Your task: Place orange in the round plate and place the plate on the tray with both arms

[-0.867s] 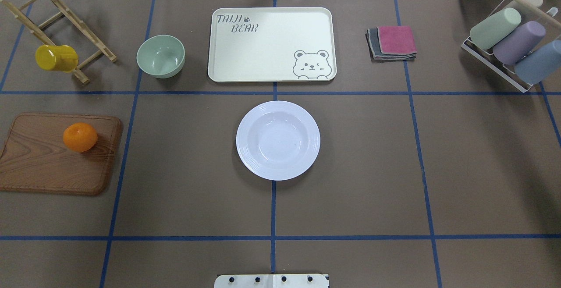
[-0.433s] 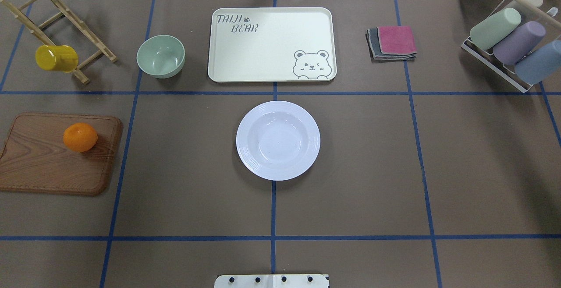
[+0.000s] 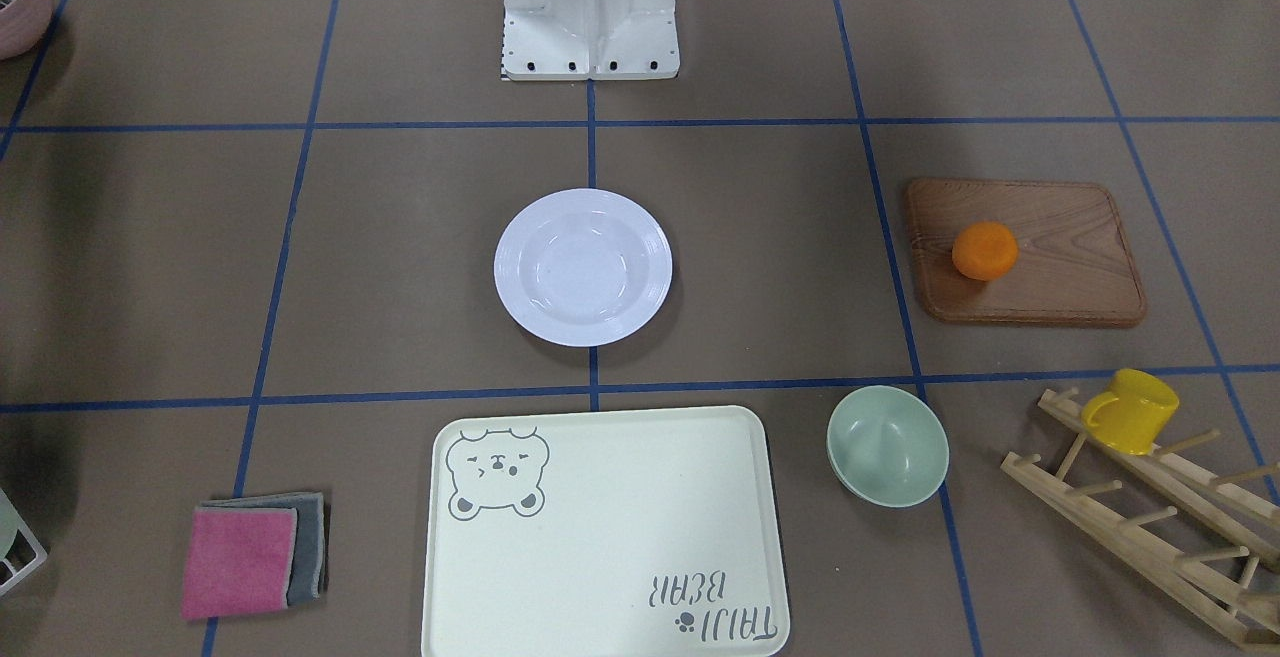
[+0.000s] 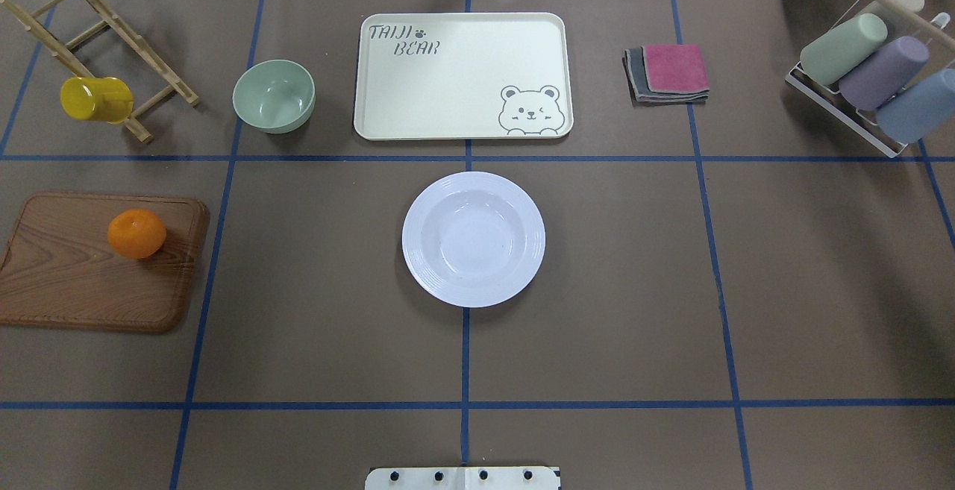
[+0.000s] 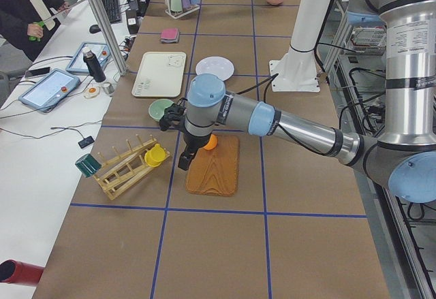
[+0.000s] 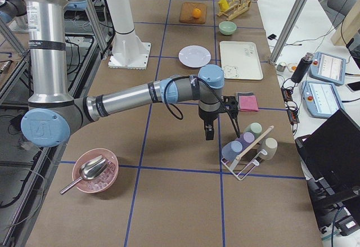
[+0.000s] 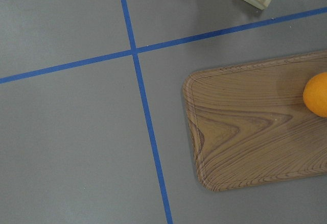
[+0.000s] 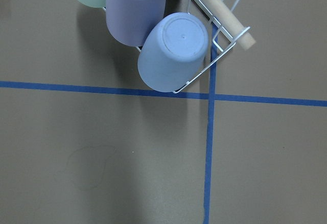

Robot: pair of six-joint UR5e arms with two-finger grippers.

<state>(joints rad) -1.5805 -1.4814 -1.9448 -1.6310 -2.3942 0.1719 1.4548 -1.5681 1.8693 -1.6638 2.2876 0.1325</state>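
The orange (image 4: 136, 233) rests on a brown wooden board (image 4: 74, 281) at the table's left side. Mid-table, the white round plate (image 4: 473, 239) holds nothing. Beyond it the cream tray (image 4: 462, 65) with the bear drawing lies bare. The overhead and front views show no arm. In the left side view my left gripper (image 5: 184, 159) hangs over the board beside the orange (image 5: 210, 142); I cannot tell if it is open or shut. My right gripper (image 6: 209, 132) hangs over the table near the cup rack (image 6: 247, 151); its state I cannot tell either.
A pale-green bowl (image 4: 274, 95) stands left of the tray. A wooden rack (image 4: 104, 42) carries a yellow mug (image 4: 95, 98) at the far left. Folded cloths (image 4: 668, 72) lie right of the tray. A wire rack with pastel cups (image 4: 869, 72) occupies the far right.
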